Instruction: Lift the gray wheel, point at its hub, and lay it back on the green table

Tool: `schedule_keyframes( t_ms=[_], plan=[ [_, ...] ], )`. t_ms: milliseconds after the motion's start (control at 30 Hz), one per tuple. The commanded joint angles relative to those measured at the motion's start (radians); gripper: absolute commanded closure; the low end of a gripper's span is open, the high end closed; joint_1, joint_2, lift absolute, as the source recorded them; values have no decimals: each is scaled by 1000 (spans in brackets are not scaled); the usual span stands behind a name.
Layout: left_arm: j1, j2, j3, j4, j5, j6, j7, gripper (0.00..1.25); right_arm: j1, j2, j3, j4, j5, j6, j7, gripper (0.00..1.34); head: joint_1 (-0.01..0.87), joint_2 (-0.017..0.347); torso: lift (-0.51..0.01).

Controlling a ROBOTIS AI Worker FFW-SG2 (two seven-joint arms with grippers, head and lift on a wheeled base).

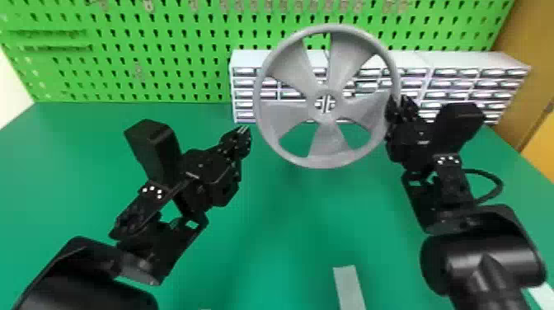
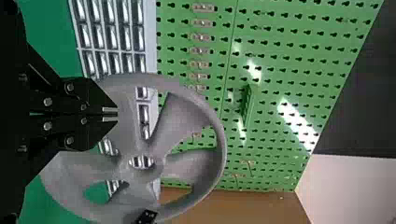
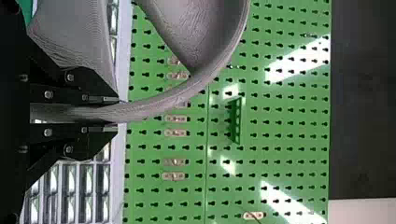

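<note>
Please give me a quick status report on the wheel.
Right gripper shut on gray wheel at rim. Wheel upright, raised over green table. Left gripper shut, empty, near wheel; may crowd lowering.

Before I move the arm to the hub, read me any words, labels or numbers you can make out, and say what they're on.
No readable text.
Gray wheel: no lettering visible.
Drawer cabinets: no legible labels.
Left gripper and right gripper: a tiny pale mark on each housing, too small to read.

Bright light fills the scene. White glare streaks the pegboard (image 2: 289,70) in both wrist views. Soft shadows darken the tabletop (image 1: 296,231).
</note>
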Motion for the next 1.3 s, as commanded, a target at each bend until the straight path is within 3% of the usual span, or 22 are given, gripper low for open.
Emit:
schedule_keyframes(
  t_ms=[0,300,633,1133,1267],
  plan=[
    [-34,-15,-19,21,-9,23,-6,1200,-12,0,26,14,0,-3,0,1259,692,48,-93],
    [-125,-11,-95,76,17,51,2,1204,-29,0,66,32,-3,-3,0,1259,692,48,-93],
    [-195,-8,-177,149,38,53,74,1204,-49,2,101,46,-4,-15,0,1259,692,48,-93],
    [-244,-37,-231,218,2,2,221,1202,-40,2,140,46,-6,-24,0,1259,692,48,-93],
    [-258,-46,-228,234,-14,-3,229,1202,-37,2,144,46,-6,-26,0,1259,692,48,-93]
  ],
)
